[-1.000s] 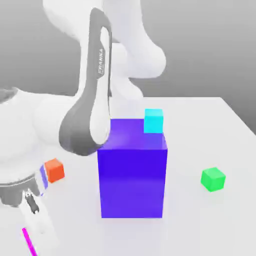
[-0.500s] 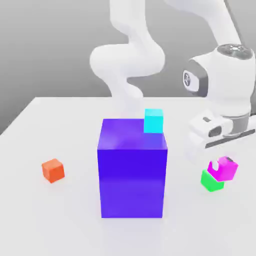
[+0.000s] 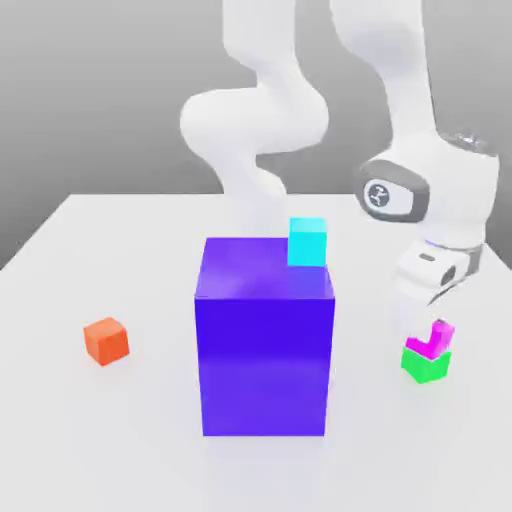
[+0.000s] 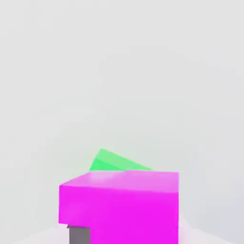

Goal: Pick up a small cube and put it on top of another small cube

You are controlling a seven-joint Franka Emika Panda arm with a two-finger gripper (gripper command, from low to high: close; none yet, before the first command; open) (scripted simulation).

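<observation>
The small green cube (image 3: 428, 368) rests on the white table at the exterior view's right. My gripper (image 3: 431, 342) hangs directly over it, its fingers (image 4: 119, 202) around a small magenta cube, right at the green cube's top. In the hand view the green cube (image 4: 113, 162) peeks out from behind the magenta cube. A small orange-red cube (image 3: 106, 340) lies on the table at the exterior view's left. A small cyan cube (image 3: 307, 241) shows at the back right corner of the big block's top.
A big purple-blue block (image 3: 265, 350) stands in the middle of the table, between the green and orange-red cubes. The white arm (image 3: 260, 120) curves up behind it. The table edge (image 3: 40, 225) runs along the far left.
The arm swung from the exterior view's left across to the right. The gripper has brought the magenta cube onto the green cube, its fingers still around it.
</observation>
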